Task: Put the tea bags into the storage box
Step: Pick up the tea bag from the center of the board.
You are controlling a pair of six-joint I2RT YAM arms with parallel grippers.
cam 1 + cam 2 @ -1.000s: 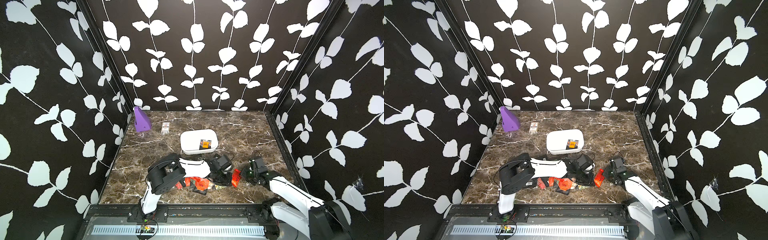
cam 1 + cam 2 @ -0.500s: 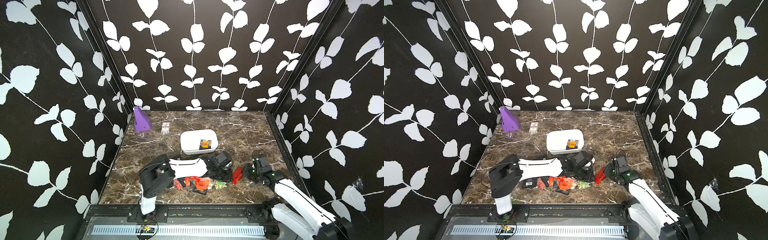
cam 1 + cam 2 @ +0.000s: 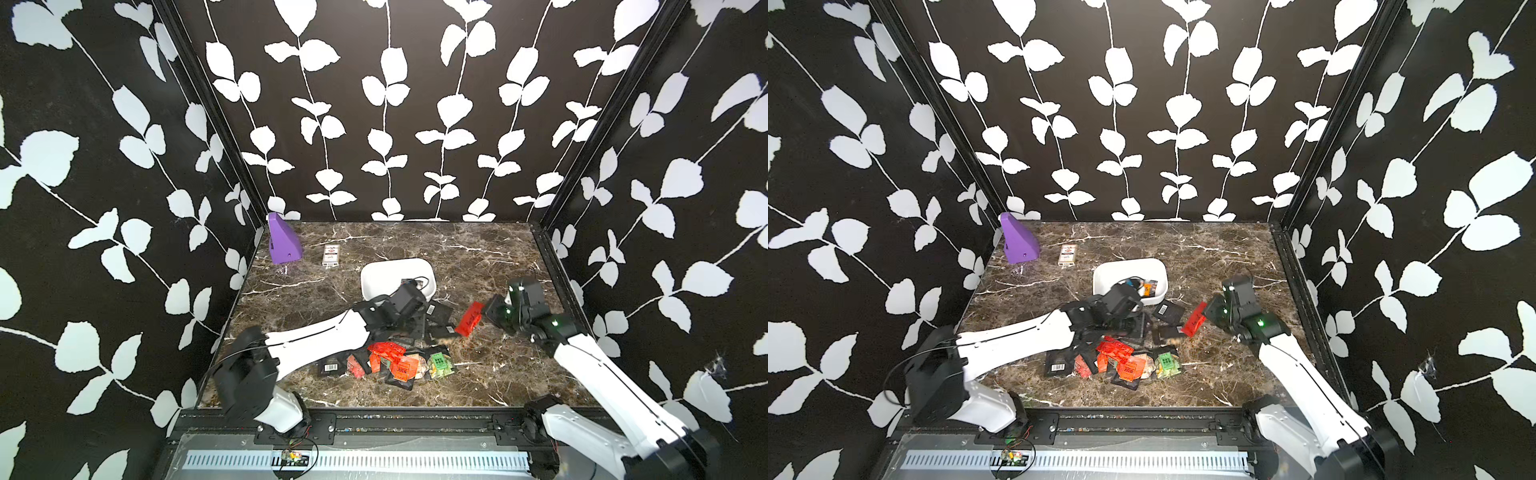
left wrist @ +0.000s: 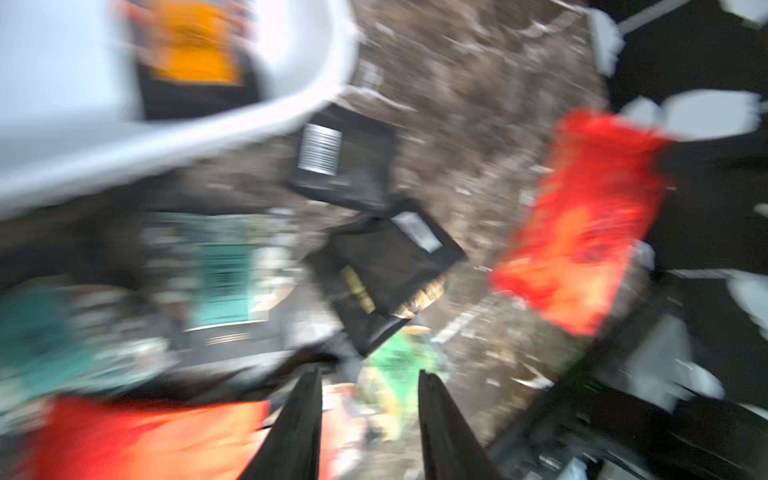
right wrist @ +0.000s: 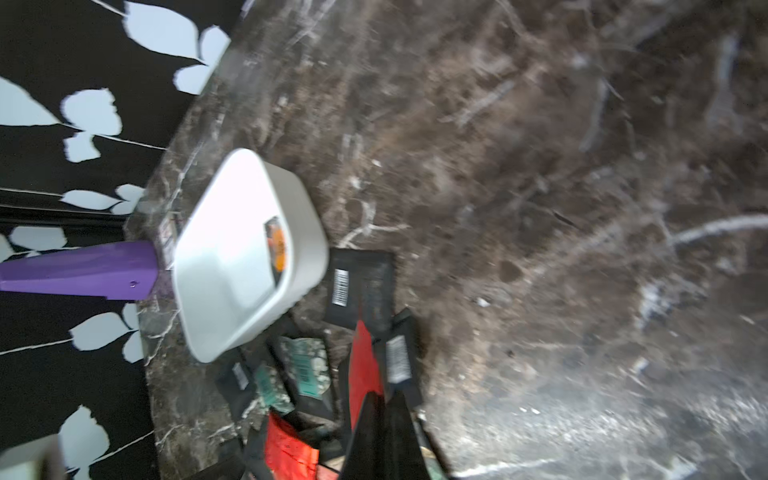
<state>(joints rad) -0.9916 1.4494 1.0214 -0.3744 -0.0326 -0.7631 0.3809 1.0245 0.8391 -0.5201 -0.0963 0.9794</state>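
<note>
This is a robotics lab test cell rather than a lived-in room. Three walls [image 3: 374,104] papered in black with white leaf vines box in a small marble-patterned bench [image 3: 478,257], and black metal frame posts [image 3: 216,124] run up the corners. Along the front edge a metal rail [image 3: 415,419] carries the bases of a left arm [image 3: 316,336] and a right arm [image 3: 602,370]. Below the rail are a slotted strip [image 3: 374,461] and a bare circuit board [image 3: 291,457] with loose wires. What lies on the bench reads as trial props: a heap of tea bags [image 3: 399,361], a white storage box [image 3: 374,278] and a purple wedge block [image 3: 282,245]. The right end effector [image 3: 484,313] pinches a red tea bag [image 3: 469,319].
</note>
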